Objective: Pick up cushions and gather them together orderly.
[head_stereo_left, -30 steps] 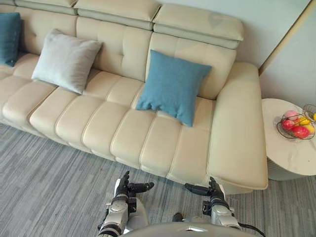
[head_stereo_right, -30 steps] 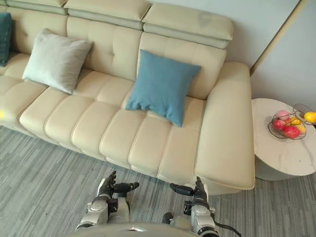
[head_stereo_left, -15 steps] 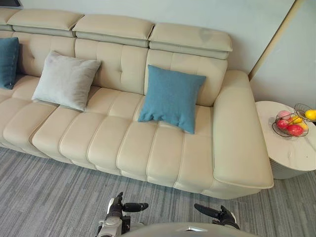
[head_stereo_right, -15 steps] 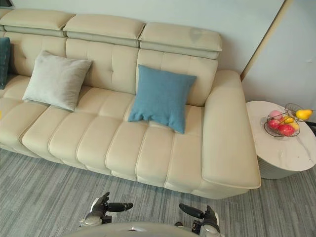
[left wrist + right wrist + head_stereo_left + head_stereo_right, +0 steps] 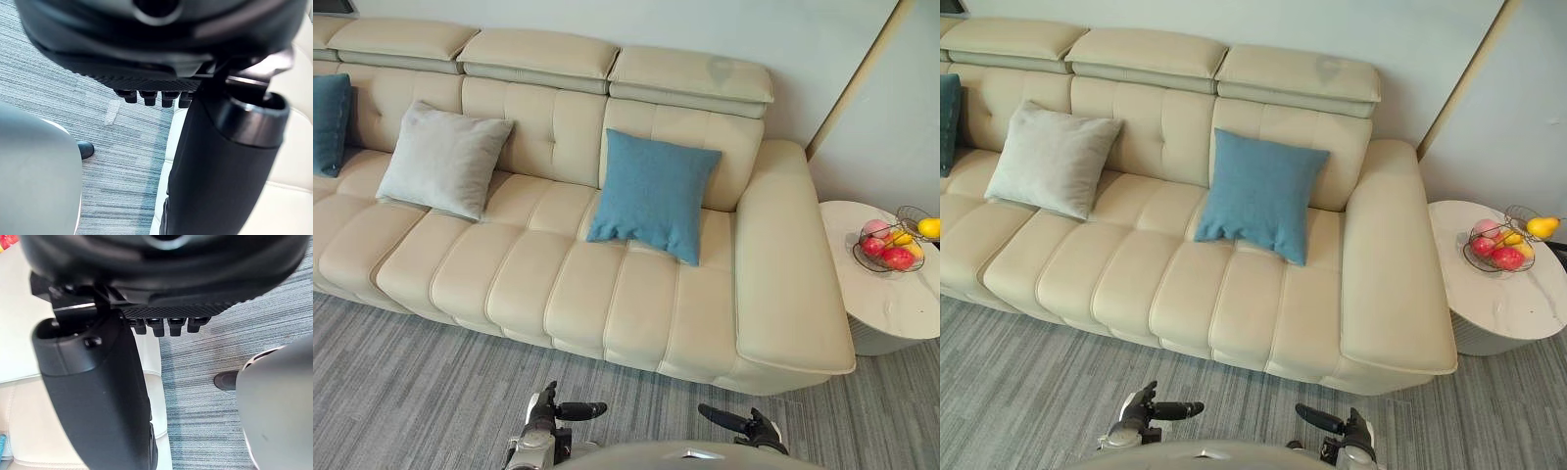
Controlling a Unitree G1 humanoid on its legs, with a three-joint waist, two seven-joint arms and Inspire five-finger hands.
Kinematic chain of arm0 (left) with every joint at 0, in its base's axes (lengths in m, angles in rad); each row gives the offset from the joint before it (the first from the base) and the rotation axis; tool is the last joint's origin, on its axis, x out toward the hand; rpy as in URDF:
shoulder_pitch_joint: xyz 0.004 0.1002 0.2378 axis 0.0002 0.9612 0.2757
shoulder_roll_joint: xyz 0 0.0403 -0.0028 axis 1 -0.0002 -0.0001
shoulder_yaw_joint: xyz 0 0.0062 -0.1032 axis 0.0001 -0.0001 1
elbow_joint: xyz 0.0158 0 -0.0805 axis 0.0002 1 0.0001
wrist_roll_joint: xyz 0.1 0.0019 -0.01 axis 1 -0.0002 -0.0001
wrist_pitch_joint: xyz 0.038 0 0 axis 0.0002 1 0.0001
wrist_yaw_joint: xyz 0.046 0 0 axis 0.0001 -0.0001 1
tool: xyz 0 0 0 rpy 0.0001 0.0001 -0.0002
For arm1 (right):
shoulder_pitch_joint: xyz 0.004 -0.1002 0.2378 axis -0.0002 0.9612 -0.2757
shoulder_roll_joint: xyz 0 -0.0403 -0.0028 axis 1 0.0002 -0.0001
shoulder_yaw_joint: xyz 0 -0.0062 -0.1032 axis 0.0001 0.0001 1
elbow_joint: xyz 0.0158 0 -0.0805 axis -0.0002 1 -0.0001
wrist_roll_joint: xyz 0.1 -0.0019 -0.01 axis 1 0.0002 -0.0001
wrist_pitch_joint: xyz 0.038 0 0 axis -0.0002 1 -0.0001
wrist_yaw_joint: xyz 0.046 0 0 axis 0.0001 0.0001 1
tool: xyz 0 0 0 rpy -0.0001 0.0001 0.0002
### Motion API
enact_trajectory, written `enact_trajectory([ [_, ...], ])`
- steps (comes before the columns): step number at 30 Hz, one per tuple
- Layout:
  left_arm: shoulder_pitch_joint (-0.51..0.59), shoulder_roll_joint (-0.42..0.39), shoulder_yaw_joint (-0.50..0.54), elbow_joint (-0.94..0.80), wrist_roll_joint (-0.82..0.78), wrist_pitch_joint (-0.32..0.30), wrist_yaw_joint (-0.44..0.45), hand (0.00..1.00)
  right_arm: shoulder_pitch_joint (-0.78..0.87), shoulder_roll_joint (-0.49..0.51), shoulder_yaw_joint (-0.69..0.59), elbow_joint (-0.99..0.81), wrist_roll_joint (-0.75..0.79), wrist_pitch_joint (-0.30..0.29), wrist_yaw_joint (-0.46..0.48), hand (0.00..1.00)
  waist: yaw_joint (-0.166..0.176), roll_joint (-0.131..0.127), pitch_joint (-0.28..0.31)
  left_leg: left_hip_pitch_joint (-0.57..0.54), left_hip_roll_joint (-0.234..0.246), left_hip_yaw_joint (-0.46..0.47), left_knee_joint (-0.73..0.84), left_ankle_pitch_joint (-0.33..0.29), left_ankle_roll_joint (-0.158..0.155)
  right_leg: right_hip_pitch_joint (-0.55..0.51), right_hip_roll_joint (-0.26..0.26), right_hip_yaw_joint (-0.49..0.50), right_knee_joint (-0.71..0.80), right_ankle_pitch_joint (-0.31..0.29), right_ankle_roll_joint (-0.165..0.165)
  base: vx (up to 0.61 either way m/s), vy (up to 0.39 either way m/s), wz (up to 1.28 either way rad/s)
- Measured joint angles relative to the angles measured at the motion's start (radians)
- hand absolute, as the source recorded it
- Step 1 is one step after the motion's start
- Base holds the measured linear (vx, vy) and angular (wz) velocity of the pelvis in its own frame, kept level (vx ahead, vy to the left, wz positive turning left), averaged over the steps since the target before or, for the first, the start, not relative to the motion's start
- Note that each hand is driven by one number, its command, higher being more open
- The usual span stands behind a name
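Inspection finds the three cushions lying scattered along the beige sofa, so gathering is judged not yet begun. The blue cushion is leaning at 12 o'clock from the robot, propped upright by the backrest with its lower edge sitting on the seat. The grey cushion is leaning the same way at 10 o'clock, well apart from the blue one. A dark teal cushion is showing partly at the frame edge, further toward 10 o'clock. The left robot hand and right robot hand are hovering low over the grey carpet, short of the sofa front, both with fingers relaxed and straight and holding nothing. Their thumbs are pointing inward toward each other, which is judged to be a ready posture for a two-handed clasp. At 2 o'clock, a wire fruit basket is sitting on a round worktop beside the sofa arm, outside the task.
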Motion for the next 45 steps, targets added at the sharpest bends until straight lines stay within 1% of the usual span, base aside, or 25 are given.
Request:
enact_trajectory([
  [6, 0.009, -0.017, 0.045, 0.003, -0.047, 0.001, -0.016, 1.0, 0.009, -0.002, 0.001, -0.002, 0.002, 0.001, 0.014, 1.0, -0.003, 0.008, 0.005, 0.045, 0.0, 0.023, -0.039, 0.027, -0.007, 0.021, -0.002, 0.007, 0.005, 0.0, 0.001, -0.03, 0.001, -0.05],
  [11, 0.01, -0.036, 0.068, 0.002, -0.057, 0.004, -0.019, 1.0, 0.014, -0.01, 0.0, -0.023, 0.013, 0.003, 0.017, 1.0, -0.008, 0.029, 0.02, 0.065, 0.012, 0.032, -0.043, 0.039, -0.015, 0.023, 0.004, 0.017, 0.031, -0.006, 0.014, -0.07, -0.018, -0.04],
  [14, 0.006, -0.046, 0.071, 0.0, -0.063, 0.004, -0.017, 1.0, 0.018, -0.015, 0.0, -0.035, 0.019, 0.005, 0.017, 1.0, -0.007, 0.038, 0.024, 0.071, 0.03, 0.065, -0.051, 0.043, -0.021, 0.004, 0.019, 0.05, 0.046, -0.005, 0.022, -0.11, -0.041, -0.31],
  [20, 0.003, -0.054, 0.091, 0.0, -0.062, 0.004, -0.019, 1.0, 0.024, -0.014, 0.024, -0.076, 0.021, 0.019, 0.015, 1.0, -0.015, 0.042, 0.029, 0.07, 0.061, 0.192, -0.042, 0.029, -0.044, -0.105, 0.071, 0.196, 0.096, 0.007, 0.017, -0.05, -0.031, -0.74],
  [22, 0.002, -0.054, 0.12, 0.0, -0.062, 0.004, -0.017, 1.0, 0.012, -0.014, 0.072, -0.093, 0.02, 0.021, 0.015, 1.0, -0.014, 0.038, 0.033, 0.078, 0.081, 0.304, -0.009, 0.003, -0.052, -0.152, 0.109, 0.298, 0.114, 0.027, 0.014, 0.0, 0.008, -1.39],
  [23, 0.0, -0.051, 0.126, 0.0, -0.061, 0.004, -0.018, 1.0, 0.004, -0.014, 0.082, -0.093, 0.019, 0.022, 0.015, 1.0, -0.015, 0.033, 0.038, 0.08, 0.086, 0.334, 0.001, -0.004, -0.051, -0.163, 0.118, 0.316, 0.115, 0.037, 0.015, -0.02, -0.029, -1.51],
  [24, -0.009, -0.047, 0.143, 0.0, -0.06, 0.005, -0.017, 1.0, -0.015, -0.013, 0.089, -0.094, 0.017, 0.021, 0.015, 1.0, -0.016, 0.024, 0.06, 0.08, 0.109, 0.391, 0.03, -0.021, -0.052, -0.185, 0.131, 0.318, 0.113, 0.054, 0.008, -0.05, -0.042, -1.17],
  [25, -0.019, -0.044, 0.142, 0.0, -0.06, 0.006, -0.017, 1.0, -0.023, -0.01, 0.088, -0.094, 0.016, 0.021, 0.015, 1.0, -0.018, 0.025, 0.07, 0.078, 0.118, 0.421, 0.037, -0.024, -0.054, -0.202, 0.12, 0.274, 0.125, 0.037, -0.021, -0.05, -0.044, -1.39],
  [26, -0.032, -0.044, 0.14, -0.008, -0.057, 0.007, -0.018, 1.0, -0.029, -0.009, 0.08, -0.093, 0.01, 0.023, 0.015, 1.0, -0.016, 0.019, 0.082, 0.092, 0.126, 0.482, 0.037, -0.024, -0.057, -0.244, 0.041, 0.029, 0.212, 0.001, -0.072, -0.02, -0.009, -1.0],
  [28, -0.028, -0.043, 0.14, -0.021, -0.052, 0.014, -0.017, 1.0, -0.029, -0.009, 0.08, -0.093, 0.006, 0.023, 0.015, 1.0, -0.016, 0.015, 0.085, 0.116, 0.134, 0.536, 0.041, -0.028, -0.066, -0.251, -0.024, -0.161, 0.261, -0.017, -0.085, 0.05, -0.016, -1.1],
  [29, -0.022, -0.043, 0.14, -0.021, -0.052, 0.016, -0.017, 1.0, -0.027, -0.009, 0.08, -0.094, 0.0, 0.022, 0.015, 1.0, -0.017, 0.017, 0.086, 0.139, 0.146, 0.588, 0.05, -0.027, -0.067, -0.253, -0.051, -0.304, 0.29, -0.029, -0.094, 0.11, -0.053, -1.25],
  [31, -0.022, -0.047, 0.132, -0.019, -0.05, 0.022, -0.018, 1.0, -0.038, -0.016, 0.08, -0.091, 0.0, 0.018, 0.015, 1.0, -0.021, 0.029, 0.091, 0.157, 0.157, 0.629, 0.057, -0.026, -0.067, -0.256, -0.057, -0.419, 0.314, -0.066, -0.13, 0.23, -0.12, -1.19],
  [32, -0.026, -0.056, 0.115, -0.016, -0.05, 0.023, -0.02, 1.0, -0.044, -0.03, 0.078, -0.087, -0.001, 0.02, 0.013, 1.0, -0.026, 0.042, 0.098, 0.177, 0.167, 0.668, 0.051, -0.022, -0.075, -0.255, -0.084, -0.514, 0.374, -0.128, -0.139, 0.31, -0.146, -1.06],
  [33, -0.029, -0.056, 0.097, -0.016, -0.049, 0.023, -0.02, 1.0, -0.046, -0.033, 0.072, -0.087, 0.0, 0.02, 0.012, 1.0, -0.026, 0.045, 0.101, 0.185, 0.17, 0.682, 0.05, -0.016, -0.087, -0.261, -0.094, -0.525, 0.402, -0.14, -0.139, 0.34, -0.177, -1.03],
  [34, -0.038, -0.052, 0.087, -0.008, -0.047, 0.023, -0.02, 1.0, -0.053, -0.04, 0.064, -0.079, -0.001, 0.019, 0.008, 1.0, -0.032, 0.05, 0.103, 0.192, 0.175, 0.689, 0.052, -0.01, -0.088, -0.28, -0.077, -0.49, 0.423, -0.153, -0.151, 0.23, -0.156, -0.85],
  [35, -0.042, -0.053, 0.079, -0.001, -0.043, 0.024, -0.022, 1.0, -0.06, -0.048, 0.065, -0.066, -0.002, 0.018, 0.009, 1.0, -0.03, 0.055, 0.104, 0.197, 0.179, 0.688, 0.055, 0.001, -0.085, -0.282, -0.057, -0.467, 0.42, -0.155, -0.156, 0.28, -0.261, -1.12],
  [36, -0.047, -0.05, 0.047, 0.002, -0.042, 0.024, -0.027, 1.0, -0.075, -0.053, 0.065, -0.042, -0.008, 0.018, 0.008, 1.0, -0.035, 0.052, 0.104, 0.204, 0.174, 0.656, 0.076, 0.014, -0.074, -0.281, -0.033, -0.419, 0.4, -0.159, -0.162, 0.18, -0.201, -0.9],
  [37, -0.05, -0.051, 0.041, 0.002, -0.042, 0.023, -0.03, 1.0, -0.077, -0.054, 0.065, -0.037, -0.01, 0.019, 0.008, 1.0, -0.037, 0.052, 0.105, 0.203, 0.17, 0.642, 0.085, 0.014, -0.074, -0.278, -0.028, -0.411, 0.394, -0.16, -0.163, 0.14, -0.174, -0.83],
  [38, -0.057, -0.05, 0.021, 0.003, -0.042, 0.023, -0.037, 1.0, -0.083, -0.067, 0.061, -0.018, -0.011, 0.021, 0.008, 1.0, -0.05, 0.052, 0.107, 0.198, 0.184, 0.626, 0.153, 0.018, -0.072, -0.258, -0.006, -0.386, 0.377, -0.166, -0.168, 0.09, -0.118, -0.58],
  [39, -0.057, -0.051, 0.02, 0.002, -0.042, 0.025, -0.04, 1.0, -0.082, -0.07, 0.06, -0.007, -0.012, 0.021, 0.007, 1.0, -0.054, 0.053, 0.108, 0.179, 0.238, 0.605, 0.294, 0.023, -0.069, -0.228, 0.02, -0.364, 0.355, -0.171, -0.164, 0.11, -0.164, -0.86],
  [40, -0.059, -0.05, 0.018, 0.001, -0.042, 0.024, -0.041, 1.0, -0.078, -0.071, 0.062, -0.003, -0.016, 0.021, 0.006, 1.0, -0.054, 0.051, 0.107, 0.133, 0.298, 0.559, 0.475, 0.019, -0.034, -0.201, 0.05, -0.322, 0.326, -0.168, -0.161, 0.11, -0.169, -0.8],
  [41, -0.06, -0.051, 0.022, 0.001, -0.042, 0.022, -0.041, 1.0, -0.078, -0.064, 0.067, -0.003, -0.017, 0.021, 0.006, 1.0, -0.051, 0.049, 0.11, 0.112, 0.306, 0.527, 0.53, -0.002, -0.024, -0.194, 0.06, -0.306, 0.318, -0.168, -0.162, 0.08, -0.108, -0.9],
  [42, -0.064, -0.05, 0.024, 0.001, -0.042, 0.021, -0.04, 1.0, -0.08, -0.064, 0.075, -0.006, -0.017, 0.021, 0.001, 1.0, -0.05, 0.057, 0.116, 0.054, 0.303, 0.439, 0.639, -0.066, -0.034, -0.18, 0.08, -0.273, 0.305, -0.169, -0.175, 0.13, -0.024, -1.17],
  [43, -0.067, -0.043, 0.023, -0.008, -0.043, 0.021, -0.039, 1.0, -0.087, -0.07, 0.077, -0.002, -0.014, 0.021, -0.003, 1.0, -0.05, 0.059, 0.129, -0.039, 0.242, 0.299, 0.711, -0.147, -0.047, -0.152, 0.102, -0.211, 0.289, -0.169, -0.179, 0.1, 0.003, -1.31],
  [45, -0.065, -0.031, 0.023, -0.015, -0.044, 0.02, -0.038, 1.0, -0.086, -0.055, 0.074, -0.001, -0.009, 0.024, -0.005, 1.0, -0.046, 0.049, 0.139, -0.105, 0.17, 0.209, 0.67, -0.184, -0.042, -0.109, 0.113, -0.143, 0.28, -0.165, -0.184, 0.11, 0.04, -1.27],
])
